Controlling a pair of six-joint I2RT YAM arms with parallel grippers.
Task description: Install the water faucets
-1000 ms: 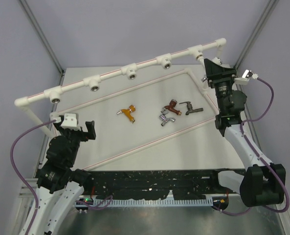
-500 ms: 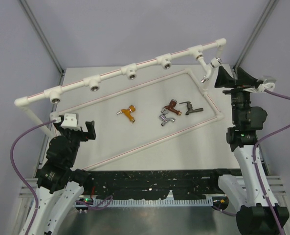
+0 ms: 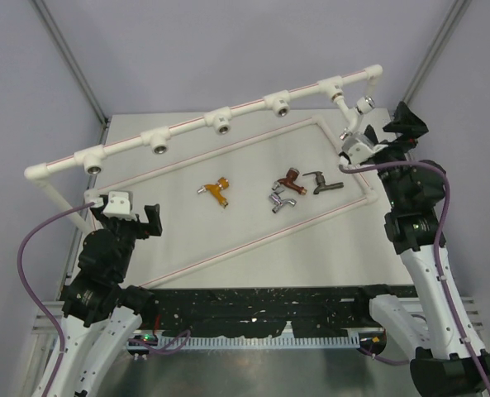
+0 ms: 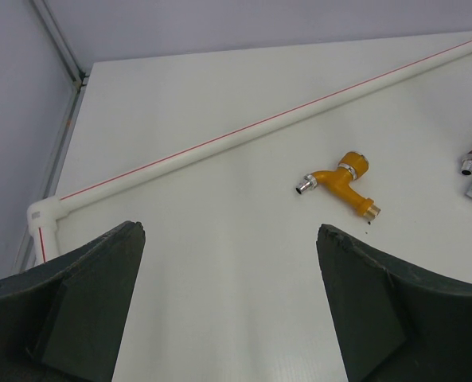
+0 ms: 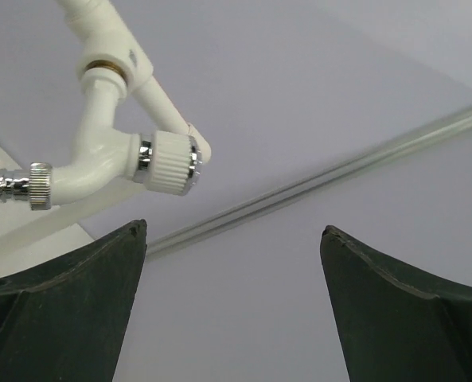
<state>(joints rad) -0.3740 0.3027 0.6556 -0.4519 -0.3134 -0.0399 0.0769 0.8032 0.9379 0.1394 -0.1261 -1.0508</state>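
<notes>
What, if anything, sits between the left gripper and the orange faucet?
Nothing visible. Only bare table lies between the open left gripper and the orange faucet. The low pipe runs beyond the faucet, not across the path.

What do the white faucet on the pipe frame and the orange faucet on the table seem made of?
White faucet: likely plastic, matte white body; the shiny knurled rings look like chromed metal. Orange faucet: smooth glossy orange body, plastic or painted metal, unclear; silvery spout tip and brass-coloured end look metallic.
</notes>
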